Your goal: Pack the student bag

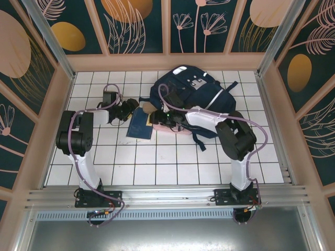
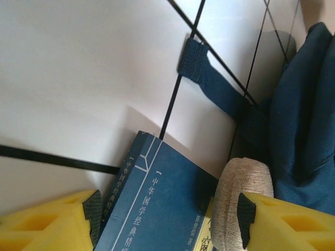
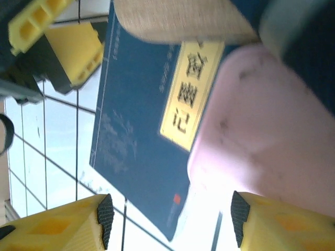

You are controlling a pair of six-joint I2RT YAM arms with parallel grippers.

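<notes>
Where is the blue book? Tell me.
In the top view the blue book lies on the tiles left of centre, beside the left gripper, at the left edge of the student bag.

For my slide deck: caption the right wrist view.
Open right gripper above a blue book lying beside a pink case.

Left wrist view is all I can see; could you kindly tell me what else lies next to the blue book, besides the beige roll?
Observer: A pink case lies right beside the blue book, next to its yellow title label.
Operator: Thank you. Where is the right claw?
Observer: The right claw hangs open over that book and case, holding nothing.
Operator: And the student bag?
Observer: The student bag lies at the table's far middle, its near part under the right arm.
</notes>
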